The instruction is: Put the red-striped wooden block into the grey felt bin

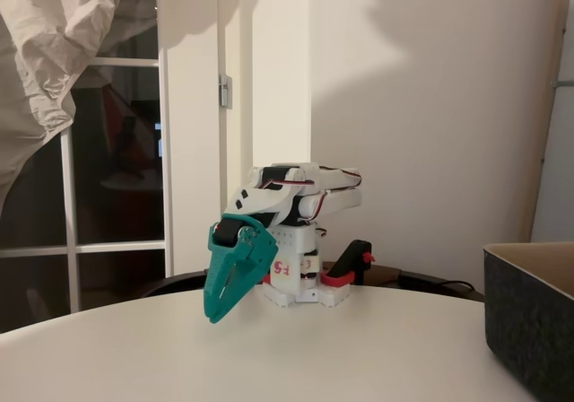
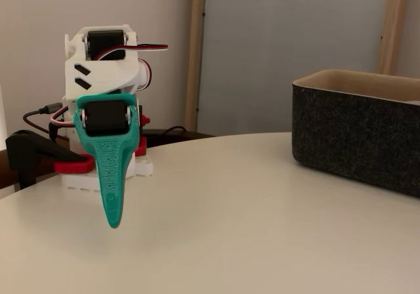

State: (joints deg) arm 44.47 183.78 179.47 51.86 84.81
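Item, left: my hand (image 1: pixel 215 310), teal, pressed together and holding nothing, tip down just above the table (image 1: pixel 269 357); folded back as if at rest.

Item, right: grey felt bin (image 2: pixel 354 140), upright on the table, mouth open, ready to receive.

Red-striped wooden block: whereabouts and long axis I cannot tell.

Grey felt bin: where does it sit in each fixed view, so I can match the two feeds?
In a fixed view: the dark grey felt bin sits at the lower right edge, cut off by the frame.
In the other fixed view: the bin stands at right on the white table.
Shared landmark: the teal two-finger gripper, pointing down.
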